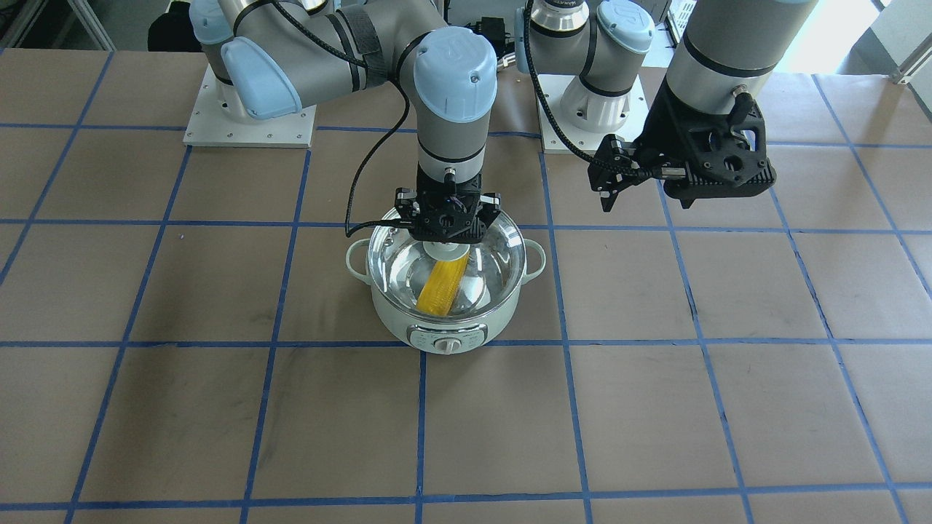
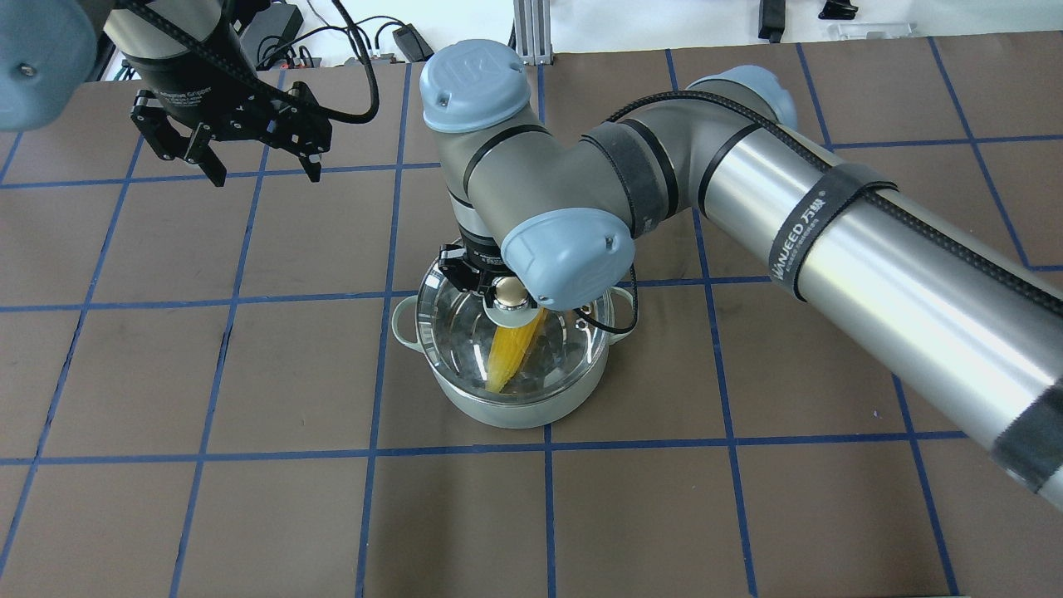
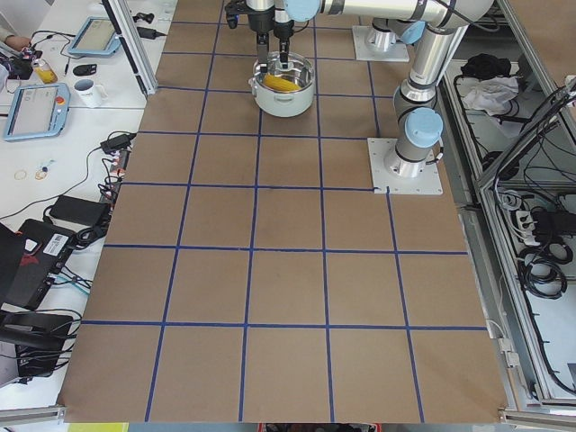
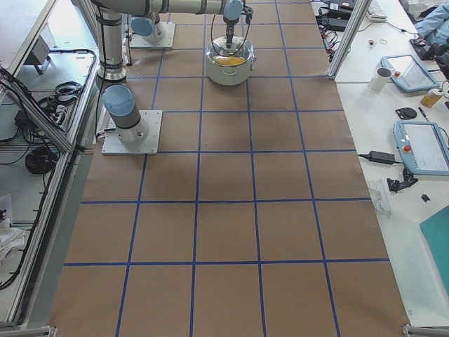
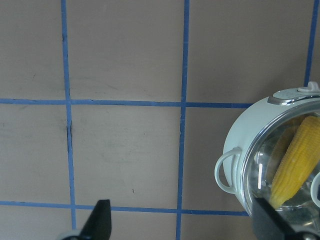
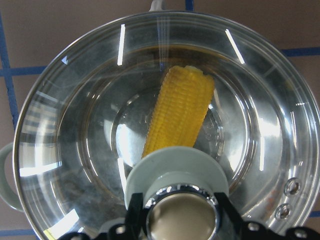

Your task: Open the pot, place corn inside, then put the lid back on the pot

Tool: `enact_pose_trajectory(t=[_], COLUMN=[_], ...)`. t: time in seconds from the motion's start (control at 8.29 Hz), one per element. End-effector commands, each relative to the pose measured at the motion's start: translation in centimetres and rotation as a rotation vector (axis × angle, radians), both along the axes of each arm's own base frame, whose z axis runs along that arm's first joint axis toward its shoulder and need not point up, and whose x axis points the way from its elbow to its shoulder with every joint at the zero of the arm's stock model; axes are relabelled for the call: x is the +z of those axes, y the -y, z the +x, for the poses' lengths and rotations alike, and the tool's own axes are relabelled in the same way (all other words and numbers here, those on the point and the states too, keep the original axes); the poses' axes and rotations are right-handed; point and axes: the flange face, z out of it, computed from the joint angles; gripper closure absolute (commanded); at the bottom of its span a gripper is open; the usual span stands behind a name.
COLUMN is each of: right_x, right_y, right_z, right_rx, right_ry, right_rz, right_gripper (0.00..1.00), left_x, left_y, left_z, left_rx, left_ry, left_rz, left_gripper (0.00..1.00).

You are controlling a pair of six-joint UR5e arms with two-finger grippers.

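Observation:
The pale green pot (image 1: 444,336) stands mid-table, also in the overhead view (image 2: 515,411). The yellow corn (image 1: 440,288) lies slanted inside it, seen through the glass in the right wrist view (image 6: 181,112). The clear glass lid (image 1: 499,255) covers the pot's mouth; I cannot tell whether it rests on the rim or hovers just above. My right gripper (image 6: 182,220) is shut on the lid's beige knob (image 2: 509,292), straight above the pot. My left gripper (image 2: 266,176) is open and empty, raised beside the pot, which shows at the edge of its wrist view (image 5: 240,145).
Brown table cover with a blue tape grid. The two arm base plates (image 1: 251,127) (image 1: 590,135) sit behind the pot. A side bench with tablets and a mug (image 3: 87,90) runs along the long table edge opposite the arm bases.

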Motion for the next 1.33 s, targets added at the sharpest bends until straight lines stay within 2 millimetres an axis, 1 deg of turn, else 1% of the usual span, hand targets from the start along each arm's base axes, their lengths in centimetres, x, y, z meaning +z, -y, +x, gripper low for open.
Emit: enact_pose_trajectory(t=[0.0, 0.24, 0.36, 0.48, 0.6, 0.84, 0.97, 1.09, 1.21], right_x=[-0.1, -0.2, -0.1, 0.1, 0.5, 1.1, 2.5, 4.5, 6.7], right_y=[0.0, 0.0, 0.0, 0.1, 0.1, 0.0, 0.1, 0.6, 1.5], right_z=[0.2, 0.2, 0.2, 0.1, 0.0, -0.2, -0.9, -2.9, -6.2], right_rx=[0.001, 0.001, 0.003, 0.006, 0.009, 0.017, 0.01, 0.0, -0.024], right_ry=[0.012, 0.01, 0.013, 0.006, 0.007, 0.007, 0.019, 0.031, 0.036], right_rz=[0.005, 0.005, 0.001, -0.009, -0.02, -0.026, -0.048, -0.07, -0.082], right_gripper=[0.74, 0.74, 0.63, 0.2, 0.0, 0.0, 0.0, 0.0, 0.0], left_x=[0.0, 0.0, 0.0, 0.0, 0.1, -0.1, 0.3, 0.4, 0.0], left_y=[0.0, 0.0, 0.0, 0.0, 0.0, 0.2, 0.1, 0.0, 0.2], left_z=[0.0, 0.0, 0.0, 0.0, 0.0, -0.1, -0.2, -0.2, -0.1], left_rx=[0.0, 0.0, 0.0, 0.0, 0.0, 0.0, 0.0, 0.003, 0.012], left_ry=[0.0, 0.0, 0.0, 0.0, 0.0, -0.014, -0.015, -0.017, -0.009], left_rz=[0.0, 0.0, 0.0, 0.0, -0.003, -0.002, -0.01, -0.013, -0.006], left_gripper=[0.0, 0.0, 0.0, 0.0, 0.0, 0.0, 0.0, 0.0, 0.0])
